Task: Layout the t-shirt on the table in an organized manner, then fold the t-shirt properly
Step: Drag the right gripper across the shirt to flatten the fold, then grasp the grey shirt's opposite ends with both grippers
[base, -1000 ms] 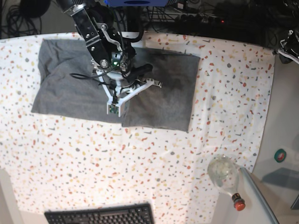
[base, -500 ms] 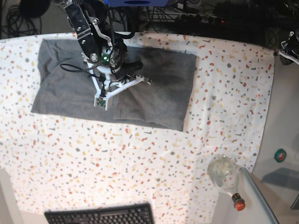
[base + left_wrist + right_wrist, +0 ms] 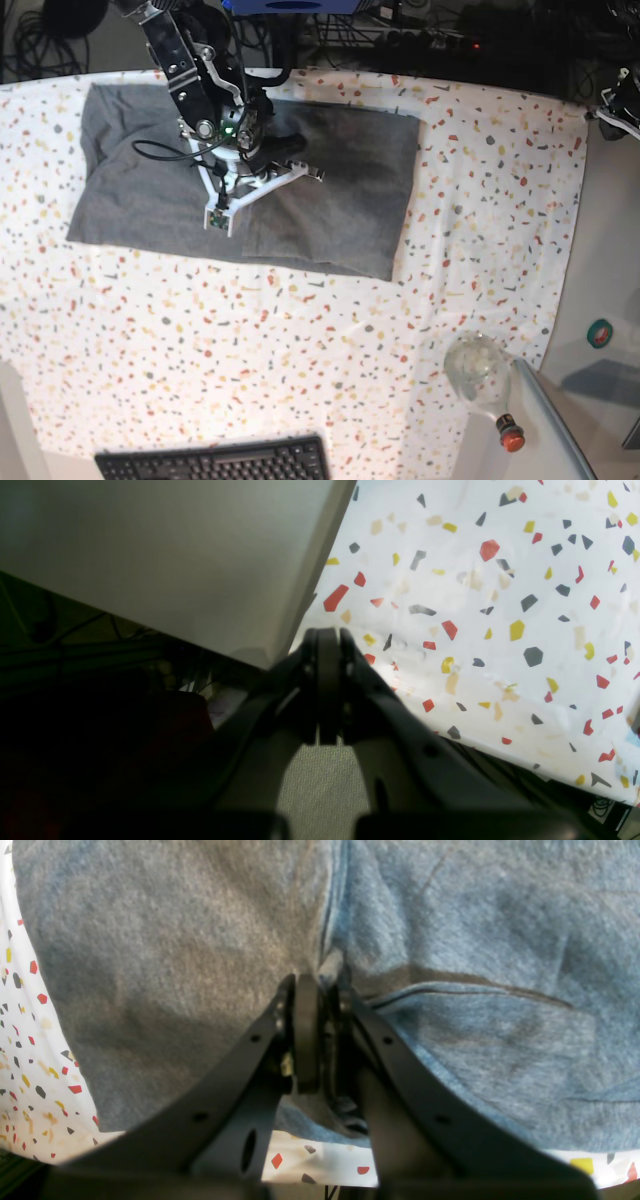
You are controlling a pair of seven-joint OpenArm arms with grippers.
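While a fold is carried across, the t-shirt (image 3: 330, 190) is kept flat on the bench (image 3: 300, 350).
A pinch of cloth is clamped in the right gripper (image 3: 320, 990) jaws so the layer can be dragged; the left gripper (image 3: 327, 645) is parked aside, jaws together.

I see a plain heather-grey knit t-shirt (image 3: 330, 190) on the white table cloth (image 3: 300, 350) flecked red, yellow and grey; my gripper fingers (image 3: 305, 1035) are black.

Your right arm (image 3: 195, 70) is black with silver plates, screw heads and a green light near the wrist; a thin black cable loops beside it. Its gripper (image 3: 232, 200) carries a white forked bracket. Up close, your fingers (image 3: 305, 1030) are matte black, flat, with small round holes along them.
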